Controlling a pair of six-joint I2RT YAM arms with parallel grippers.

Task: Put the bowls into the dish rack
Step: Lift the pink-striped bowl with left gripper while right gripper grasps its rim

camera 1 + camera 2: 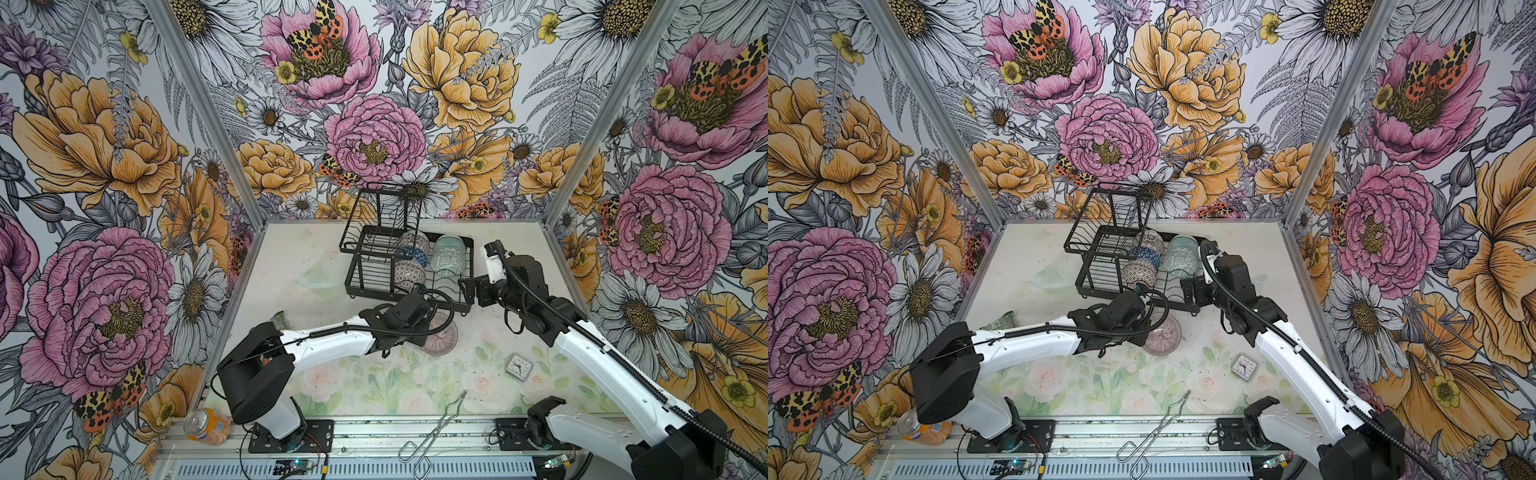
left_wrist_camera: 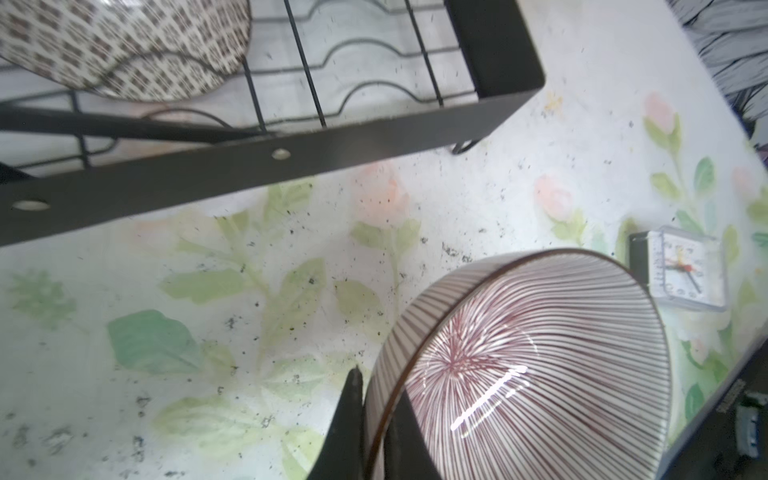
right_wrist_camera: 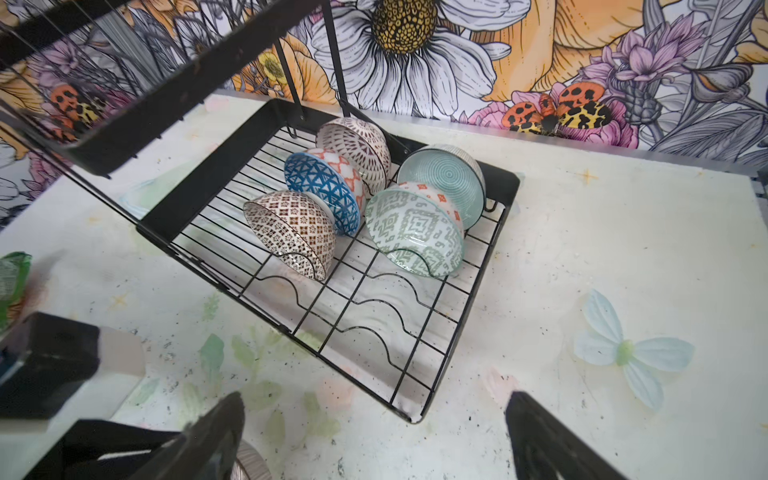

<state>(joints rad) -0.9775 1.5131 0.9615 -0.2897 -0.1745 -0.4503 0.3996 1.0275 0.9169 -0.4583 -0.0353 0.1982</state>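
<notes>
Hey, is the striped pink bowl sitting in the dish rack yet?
No, the striped pink bowl is outside the dish rack, in front of its frame, with the left pincer clamped on its rim.

A lab test booth: flower-printed wall panels (image 1: 374, 137) in metal framing (image 1: 210, 116), robot arms (image 1: 328, 345) bolted to a front rail (image 1: 374, 434).

Floral table (image 1: 291, 257) with dish rack (image 3: 195, 183), clock (image 1: 519, 365)
</notes>
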